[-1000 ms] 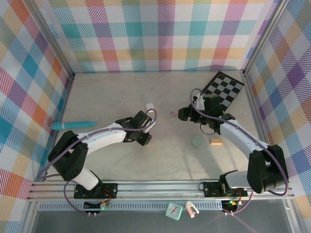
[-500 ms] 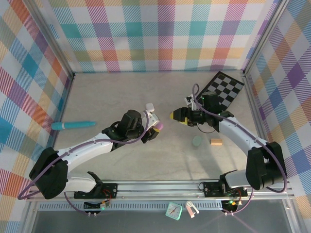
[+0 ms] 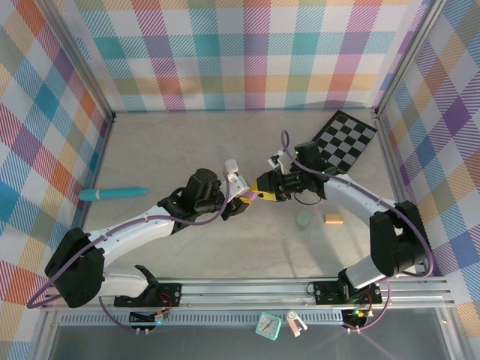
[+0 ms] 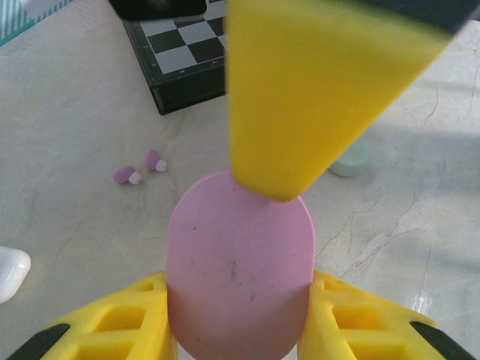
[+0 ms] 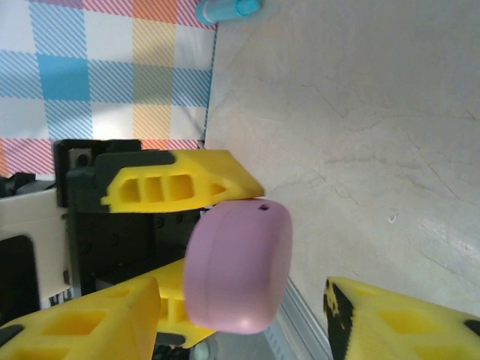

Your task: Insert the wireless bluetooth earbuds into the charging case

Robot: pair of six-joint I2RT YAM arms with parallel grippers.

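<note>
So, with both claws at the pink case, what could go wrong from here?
1. The left claw holds the pink case by one end, and a finger of the open right claw looks to be against the other end. A push there might twist the case or knock it loose.
2. The case looks shut, and the lilac earbuds lie on the table. A dropped case might scatter them.

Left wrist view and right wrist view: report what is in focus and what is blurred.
Left wrist view: a finger of the right end effector looms large and soft, while the lilac case and earbuds look fairly crisp. Right wrist view: the case is slightly soft, the marbled table sharp, its own fingers blurred at the bottom.
</note>
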